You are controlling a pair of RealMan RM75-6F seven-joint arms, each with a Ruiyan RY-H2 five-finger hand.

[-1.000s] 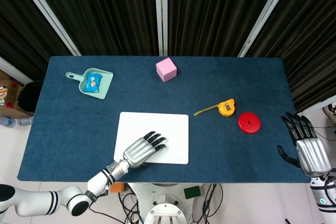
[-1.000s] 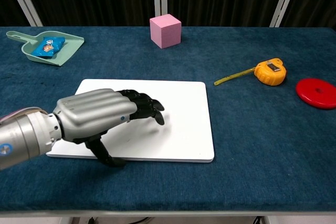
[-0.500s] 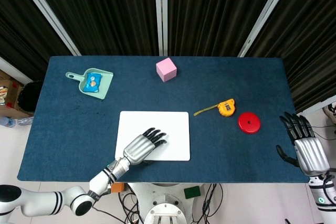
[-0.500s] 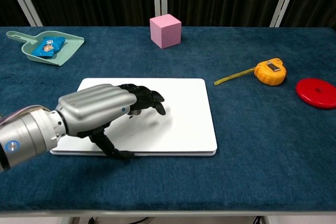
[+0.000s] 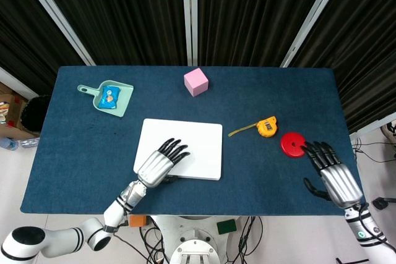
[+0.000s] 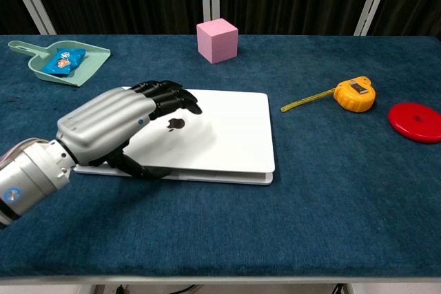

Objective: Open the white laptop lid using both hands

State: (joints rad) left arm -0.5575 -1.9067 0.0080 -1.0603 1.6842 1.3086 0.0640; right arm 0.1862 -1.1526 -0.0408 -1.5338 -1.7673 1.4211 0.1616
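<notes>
The white laptop [image 5: 182,148] lies near the middle of the blue table [image 5: 80,153], its front edge toward the robot and its lid raised a crack off the base in the chest view. The left hand [image 6: 114,127] is held above the lid's left part, fingers [image 6: 165,94] stretched flat over the top and thumb tucked under the front edge, so the thumb lifts the lid. The right hand [image 5: 331,173] hovers over the table's right near corner, fingers spread and holding nothing, fingertips just beside the red disc [image 5: 292,144]. A yellow tape measure [image 5: 266,127] lies left of the disc, a pink cube [image 5: 195,81] stands at the far edge, and a green dustpan [image 5: 112,98] holds a blue packet [image 5: 109,96].
</notes>
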